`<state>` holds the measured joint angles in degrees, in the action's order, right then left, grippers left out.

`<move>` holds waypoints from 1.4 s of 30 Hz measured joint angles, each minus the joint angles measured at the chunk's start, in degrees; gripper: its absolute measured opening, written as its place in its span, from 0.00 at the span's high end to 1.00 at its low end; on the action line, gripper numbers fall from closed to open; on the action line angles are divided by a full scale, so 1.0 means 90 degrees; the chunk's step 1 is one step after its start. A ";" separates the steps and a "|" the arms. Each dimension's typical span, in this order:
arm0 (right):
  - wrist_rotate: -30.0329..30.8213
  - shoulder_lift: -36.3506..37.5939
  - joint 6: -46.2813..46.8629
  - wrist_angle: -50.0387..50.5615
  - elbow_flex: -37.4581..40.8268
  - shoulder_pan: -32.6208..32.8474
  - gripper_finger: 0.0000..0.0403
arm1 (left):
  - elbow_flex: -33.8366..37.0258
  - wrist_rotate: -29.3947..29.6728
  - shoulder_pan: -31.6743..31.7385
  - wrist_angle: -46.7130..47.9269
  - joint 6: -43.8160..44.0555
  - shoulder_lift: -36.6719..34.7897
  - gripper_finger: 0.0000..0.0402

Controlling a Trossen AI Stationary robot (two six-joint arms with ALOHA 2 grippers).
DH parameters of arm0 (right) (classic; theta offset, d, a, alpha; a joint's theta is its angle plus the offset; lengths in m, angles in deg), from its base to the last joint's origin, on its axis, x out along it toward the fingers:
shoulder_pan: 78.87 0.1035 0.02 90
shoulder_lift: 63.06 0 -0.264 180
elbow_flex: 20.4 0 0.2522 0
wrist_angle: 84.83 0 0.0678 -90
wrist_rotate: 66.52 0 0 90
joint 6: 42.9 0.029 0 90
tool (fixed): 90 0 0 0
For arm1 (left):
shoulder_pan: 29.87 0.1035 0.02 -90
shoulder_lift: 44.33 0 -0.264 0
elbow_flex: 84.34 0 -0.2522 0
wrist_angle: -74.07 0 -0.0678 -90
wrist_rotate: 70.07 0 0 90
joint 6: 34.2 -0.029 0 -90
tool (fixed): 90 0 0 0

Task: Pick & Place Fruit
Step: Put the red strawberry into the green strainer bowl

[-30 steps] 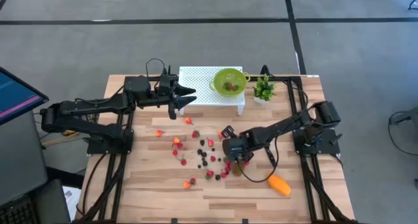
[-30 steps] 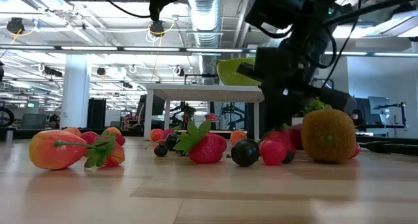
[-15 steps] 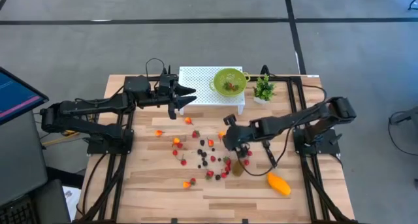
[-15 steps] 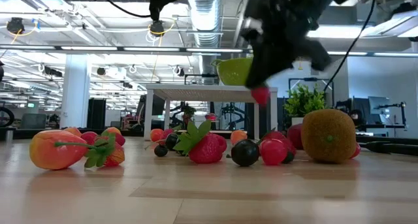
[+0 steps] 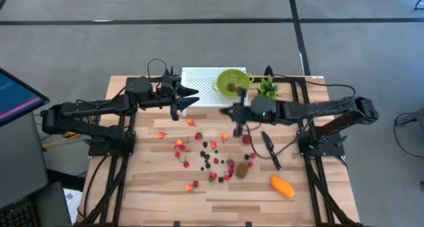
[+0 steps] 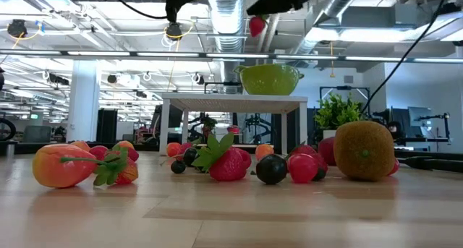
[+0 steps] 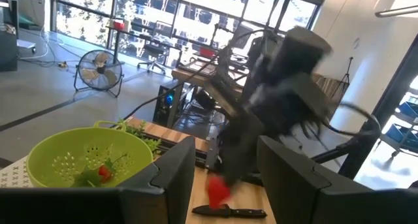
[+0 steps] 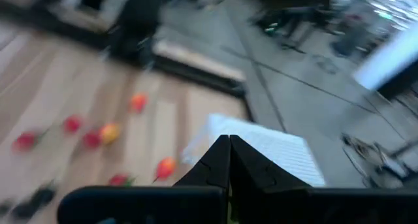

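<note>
The left gripper [image 5: 192, 93] waits half open and empty beside the white perforated stand [image 5: 199, 81]. Scattered small red and dark berries [image 5: 207, 157] lie mid-table. The right gripper [image 5: 237, 116], clamped on a small red berry [image 6: 256, 25], hangs raised just short of the lime-green colander [image 5: 232, 81]; the carry looks underway, and next it likely needs positioning over the bowl before release.

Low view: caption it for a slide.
Right gripper carries a red berry high above the green colander on the white stand, fruit scattered across the table below.
</note>
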<state>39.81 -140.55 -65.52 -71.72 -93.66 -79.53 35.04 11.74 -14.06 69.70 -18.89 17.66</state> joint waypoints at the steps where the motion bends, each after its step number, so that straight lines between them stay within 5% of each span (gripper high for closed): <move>1: 0.0001 0.0012 0.0162 -0.0173 0.0000 -0.0150 1.00 | 0.0000 -0.0001 0.0000 0.0000 0.0000 0.0000 0.60; 10: -0.0036 0.0010 0.1827 -0.0908 0.0000 -0.1488 1.00 | 0.0000 0.0000 0.0000 0.0000 0.0000 -0.0002 0.60; 17: -0.0813 -0.0155 0.2950 0.0507 -0.0369 -0.2494 1.00 | 0.0000 -0.0002 0.0000 0.0000 0.0000 0.0000 0.60; 42: -0.0839 -0.0489 0.2971 0.1774 -0.0447 -0.3220 1.00 | 0.0000 -0.0002 0.0000 -0.0039 0.0000 0.0000 0.60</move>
<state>32.26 -144.95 -38.78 -55.76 -97.69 -108.51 35.04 11.72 -14.06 69.35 -18.89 17.66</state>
